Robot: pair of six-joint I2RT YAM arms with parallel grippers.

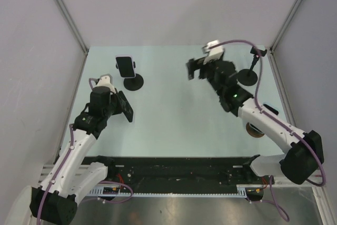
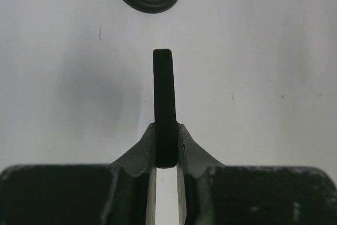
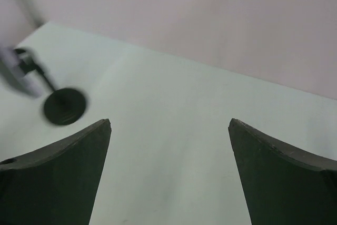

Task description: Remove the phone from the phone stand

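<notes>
The left gripper (image 2: 166, 130) clamps a thin black slab (image 2: 164, 93) edge-on. The phone (image 1: 125, 67) rests on its stand (image 1: 134, 83) just beyond. The right gripper (image 3: 169, 123) is spread wide.

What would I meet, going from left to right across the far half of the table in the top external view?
phone resting on its phone stand → right gripper, held open → second phone stand, with no phone in it
</notes>
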